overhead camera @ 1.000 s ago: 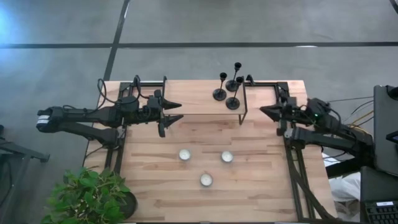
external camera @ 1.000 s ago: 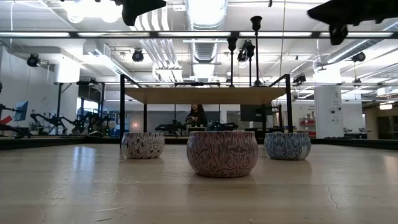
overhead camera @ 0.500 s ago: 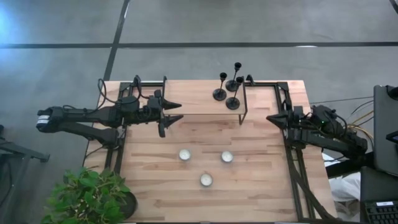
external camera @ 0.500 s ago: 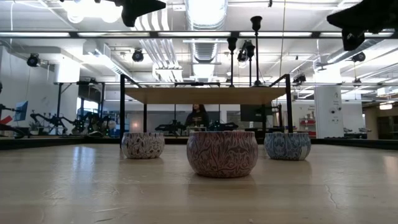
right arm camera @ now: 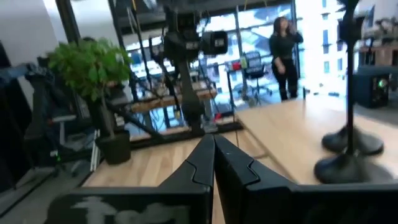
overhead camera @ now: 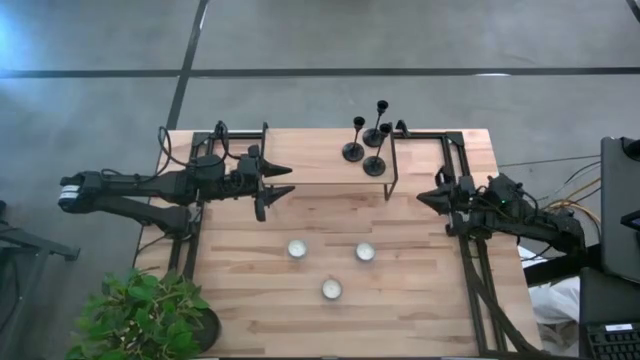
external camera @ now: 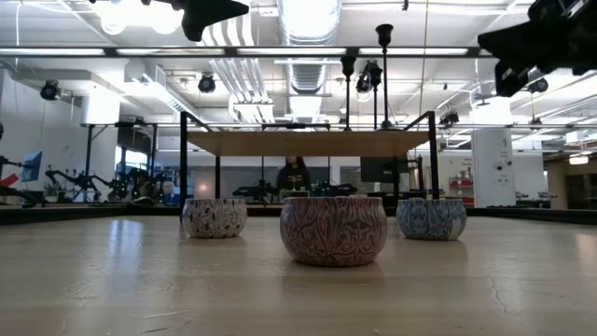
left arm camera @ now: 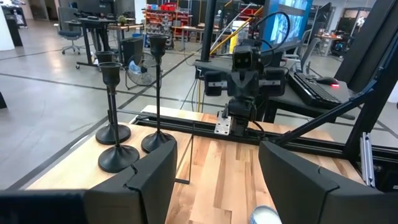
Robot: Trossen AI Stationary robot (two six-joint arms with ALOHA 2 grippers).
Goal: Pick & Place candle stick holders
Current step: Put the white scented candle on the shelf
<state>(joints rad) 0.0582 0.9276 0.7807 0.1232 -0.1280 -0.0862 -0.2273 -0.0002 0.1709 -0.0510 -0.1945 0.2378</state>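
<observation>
While the three black candle stick holders are standing close together on the raised wooden shelf at the far side of the surface, neither arm is touching them. Two of their round bases are sitting nearly against each other at the shelf's right end, with the third just beyond them. The left end effector is hovering beside the shelf's left part, well apart from the holders, its fingers spread with nothing between them. In the left wrist view the holders are showing upright past those parted fingers. The right end effector is hanging off the shelf's right end, near the holders but not in contact, its fingers pressed together on nothing. Three patterned tealight cups are resting on the surface in front of the shelf, in a loose triangle. A potted plant is sitting at the surface's near left corner, far from the shelf. Behind the shelf, a person is showing in the room.
</observation>
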